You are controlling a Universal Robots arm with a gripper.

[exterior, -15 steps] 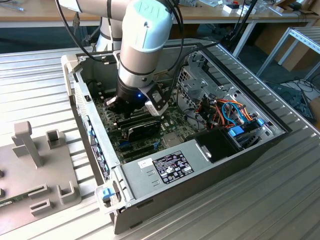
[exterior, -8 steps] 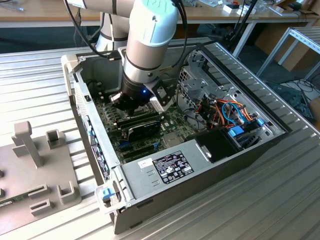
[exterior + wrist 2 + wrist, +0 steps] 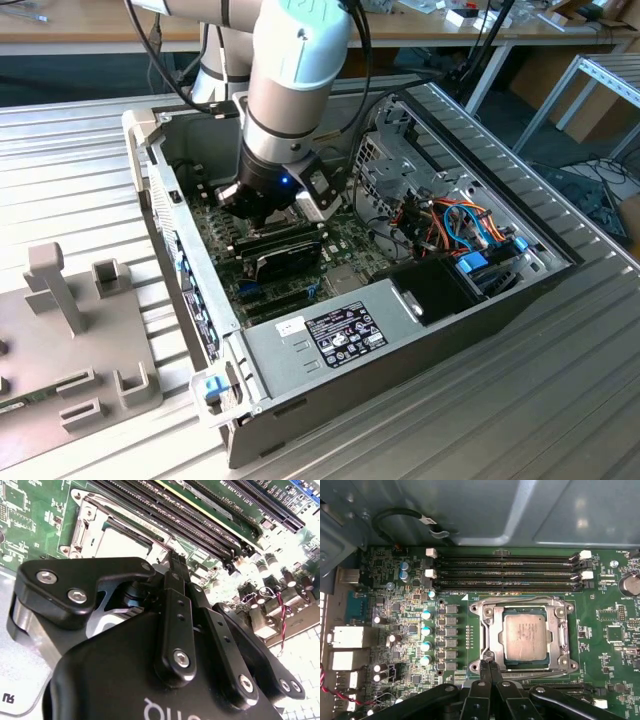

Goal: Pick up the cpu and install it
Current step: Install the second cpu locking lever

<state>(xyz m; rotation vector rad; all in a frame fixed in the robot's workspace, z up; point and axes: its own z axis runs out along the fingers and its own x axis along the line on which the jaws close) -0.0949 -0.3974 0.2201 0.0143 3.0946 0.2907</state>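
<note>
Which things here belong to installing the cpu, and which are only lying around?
Belong to the job:
- cpu, lying in its socket
- socket frame around it
- tool, fingertips together at the frame's edge

Only lying around:
- memory slots
- power supply
- orange and blue cables
- grey fixture beside the case

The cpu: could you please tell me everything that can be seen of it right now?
The cpu is a small flat square chip with a dull silver-grey metal top bearing faint print. It lies flat in the socket frame on the green motherboard, below the memory slots. In the first wrist view the gripper sits at the frame's edge, fingertips together, not touching the chip.
</note>
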